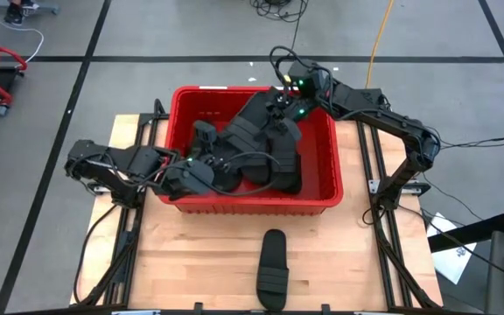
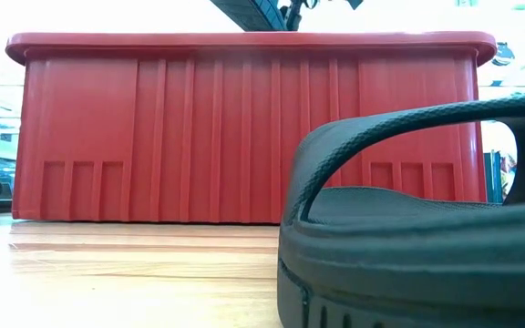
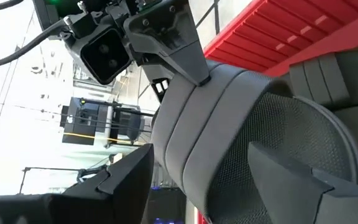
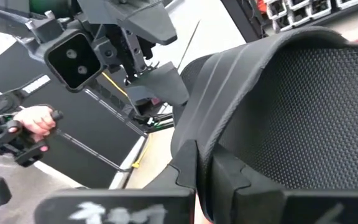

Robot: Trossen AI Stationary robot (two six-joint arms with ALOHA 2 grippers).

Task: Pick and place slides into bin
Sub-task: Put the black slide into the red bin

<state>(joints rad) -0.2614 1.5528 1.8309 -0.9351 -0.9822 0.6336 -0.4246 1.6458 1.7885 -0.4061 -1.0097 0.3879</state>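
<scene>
Black rubber fills the near edge of the low view: one slide lies alone on the wooden table, just in front of the bin, toe strap arching over its sole. From above, this loose slide sits near the table's front edge, apart from the red wall.

Behind it, the bin holds a heap of slides piled against one another. The left gripper reaches over the bin's left rim above the heap, and its wrist view shows a ribbed strap close between its fingers; they are part open, not yet clenched on the slide. Farther back, the right gripper hangs over the bin's far right corner, with the same slide pressed close before its camera; its fingers are shut on the slide's edge.

By my judgement, the step in hand is passing a slide from the right gripper to the left. Next, the left gripper must close on the held slide and the right one let go.
</scene>
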